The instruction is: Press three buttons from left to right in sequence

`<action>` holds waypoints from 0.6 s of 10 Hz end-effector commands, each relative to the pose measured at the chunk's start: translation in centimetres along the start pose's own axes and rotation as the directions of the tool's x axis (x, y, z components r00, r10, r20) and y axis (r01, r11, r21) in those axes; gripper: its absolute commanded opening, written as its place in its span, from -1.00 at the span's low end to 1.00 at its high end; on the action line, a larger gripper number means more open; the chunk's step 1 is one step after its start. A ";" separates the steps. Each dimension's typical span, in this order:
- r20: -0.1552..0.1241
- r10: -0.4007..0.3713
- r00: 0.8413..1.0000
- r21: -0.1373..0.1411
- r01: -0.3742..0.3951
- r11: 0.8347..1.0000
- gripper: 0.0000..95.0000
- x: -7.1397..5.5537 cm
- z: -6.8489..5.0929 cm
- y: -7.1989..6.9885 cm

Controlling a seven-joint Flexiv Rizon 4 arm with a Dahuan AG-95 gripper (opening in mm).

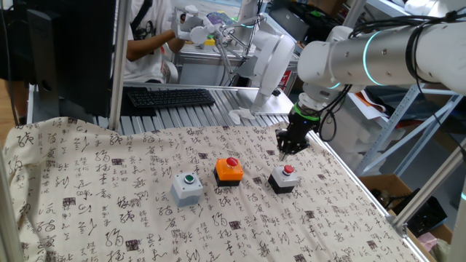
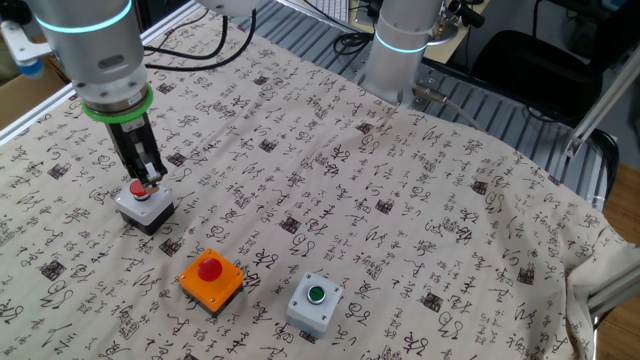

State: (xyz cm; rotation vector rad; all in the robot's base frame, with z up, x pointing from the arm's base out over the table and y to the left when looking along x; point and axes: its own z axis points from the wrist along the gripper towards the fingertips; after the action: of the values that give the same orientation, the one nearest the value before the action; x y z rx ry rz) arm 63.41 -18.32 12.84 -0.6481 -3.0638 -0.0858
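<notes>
Three buttons sit in a row on the patterned cloth. The grey box with green cap (image 1: 188,188) is at the left, the orange box with red cap (image 1: 228,170) in the middle, and the grey-and-black box with red cap (image 1: 283,178) at the right. In the other fixed view the order is mirrored: grey-and-black box (image 2: 143,205), orange box (image 2: 211,278), grey box (image 2: 315,303). My gripper (image 1: 285,151) points down, fingers together, a little above the grey-and-black box's red cap. In the other fixed view the gripper (image 2: 148,178) sits right at that cap.
The cloth-covered table (image 1: 109,218) has its right edge (image 1: 364,196) near the grey-and-black box. A keyboard (image 1: 170,96), a white machine (image 1: 273,58) and a person (image 1: 149,36) are behind the table. A second robot base (image 2: 400,50) stands at the far side.
</notes>
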 end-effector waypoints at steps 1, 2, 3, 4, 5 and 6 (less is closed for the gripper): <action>0.000 -0.005 1.000 0.008 0.005 1.000 -1.00 0.0 0.0 0.0; 0.000 -0.005 1.000 0.008 0.005 1.000 -1.00 0.0 0.0 0.0; 0.000 -0.004 1.000 0.009 0.004 1.000 -1.00 0.0 0.0 0.0; 0.001 0.000 1.000 0.008 0.000 1.000 -1.00 0.0 0.0 0.0; -0.002 0.000 1.000 0.005 0.000 1.000 -1.00 0.0 0.0 0.0; -0.002 0.001 1.000 0.007 -0.001 1.000 -1.00 0.0 0.0 0.0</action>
State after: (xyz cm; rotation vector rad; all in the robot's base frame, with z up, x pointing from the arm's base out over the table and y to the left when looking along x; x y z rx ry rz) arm 63.30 -18.29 12.80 -0.6472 -3.0623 -0.0768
